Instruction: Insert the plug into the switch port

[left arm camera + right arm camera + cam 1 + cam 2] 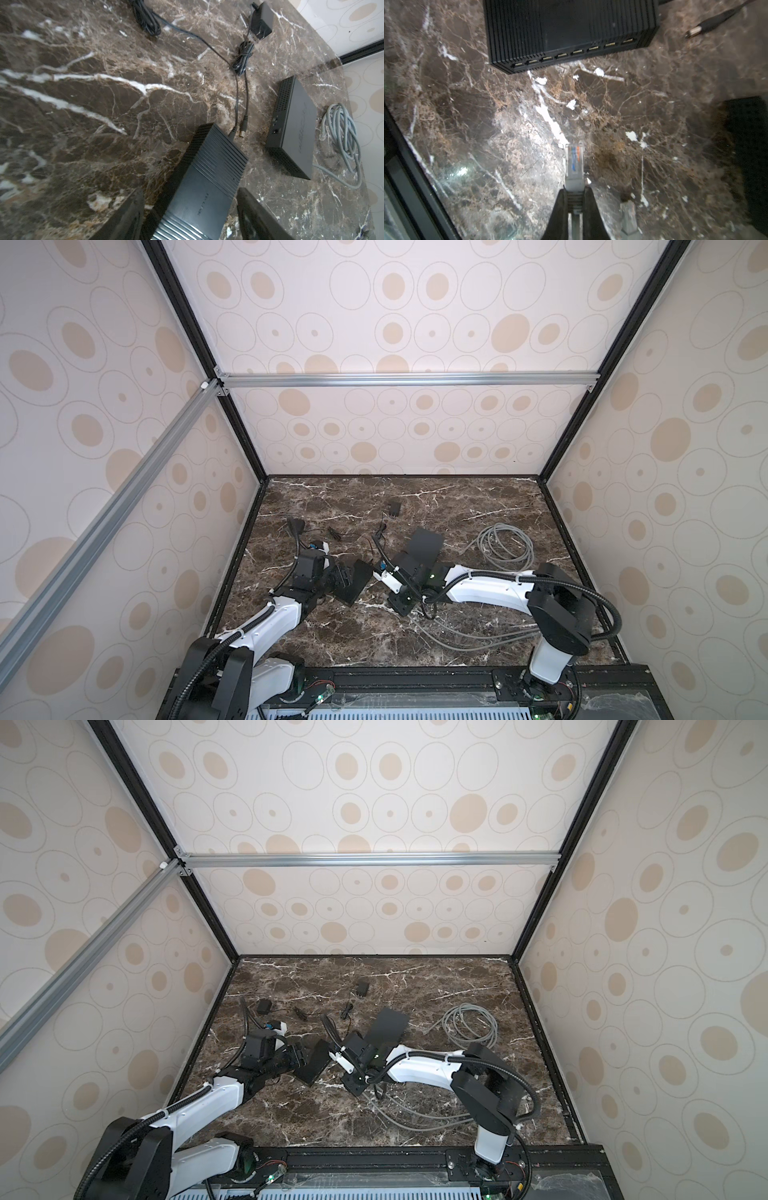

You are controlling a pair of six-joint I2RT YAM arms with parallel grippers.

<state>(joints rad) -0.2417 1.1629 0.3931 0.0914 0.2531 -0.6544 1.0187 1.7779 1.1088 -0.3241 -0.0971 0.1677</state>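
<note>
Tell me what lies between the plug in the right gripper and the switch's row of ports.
Only bare marble table lies between the plug and the port row of the switch; nothing blocks that stretch. The right wrist view shows it.

You had the left arm [266, 622] stretched forward and low, the left gripper [190, 192] with jaws spread wide, gripping or not, no telling. Your right arm [486, 589] lay bent in low toward the middle, and the right gripper [575, 190] sat pinched tight, facing the left one
</note>
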